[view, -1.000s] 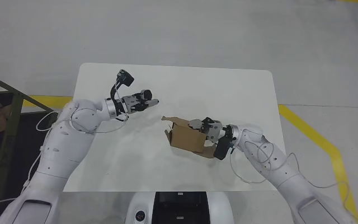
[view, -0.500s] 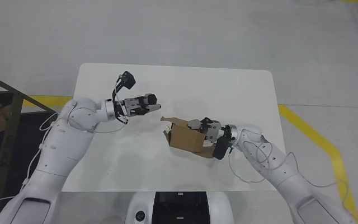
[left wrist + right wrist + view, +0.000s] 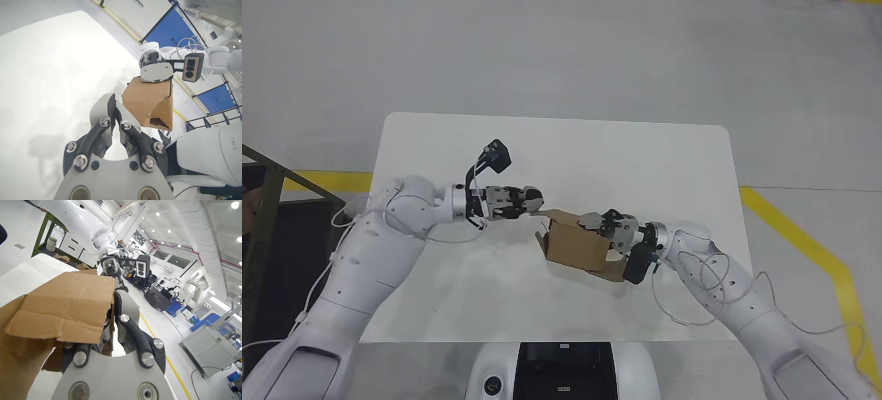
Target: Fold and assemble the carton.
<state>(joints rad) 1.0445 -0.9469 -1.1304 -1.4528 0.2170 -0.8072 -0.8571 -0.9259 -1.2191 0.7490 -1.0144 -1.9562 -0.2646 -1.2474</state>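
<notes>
Now we see the left end effector (image 3: 533,197), fingers pressed together, has moved right to just beside the carton (image 3: 574,246). The carton stays right of centre over the desk (image 3: 642,160), its wall pinched by the right end effector (image 3: 602,225).

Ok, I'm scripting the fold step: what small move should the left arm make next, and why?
Probably nudge the shut left gripper a little toward the carton to press its raised end flap inward. The right gripper clamps the carton's other side, steadying it, and the left gripper sits close beside that open flap.
</notes>
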